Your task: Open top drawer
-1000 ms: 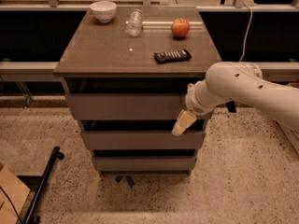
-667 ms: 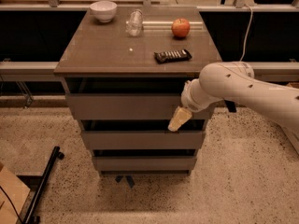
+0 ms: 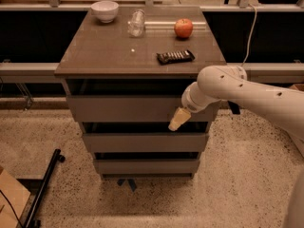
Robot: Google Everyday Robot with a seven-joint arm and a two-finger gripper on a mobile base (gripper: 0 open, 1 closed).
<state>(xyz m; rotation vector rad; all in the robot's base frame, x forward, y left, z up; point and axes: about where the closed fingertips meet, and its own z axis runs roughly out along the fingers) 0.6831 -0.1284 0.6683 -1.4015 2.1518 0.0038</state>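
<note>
The top drawer (image 3: 123,109) is the widest of three in the grey-brown cabinet, with a plain flat front and no handle. A dark gap shows above its front, under the cabinet top (image 3: 109,56). Two narrower drawers, the middle (image 3: 142,142) and the bottom (image 3: 142,166), sit below it. My gripper (image 3: 177,119), cream-tipped at the end of the white arm (image 3: 247,94), is at the lower right part of the top drawer's front, by its bottom edge. The arm reaches in from the right.
On the cabinet top stand a white bowl (image 3: 105,10), a clear glass (image 3: 136,23), a red apple (image 3: 183,28) and a dark flat bar (image 3: 175,56). A black pole (image 3: 45,186) and a cardboard box (image 3: 8,198) lie on the floor at left.
My gripper has moved a little left and down along the top drawer's front. The drawers and the things on top have not visibly moved.
</note>
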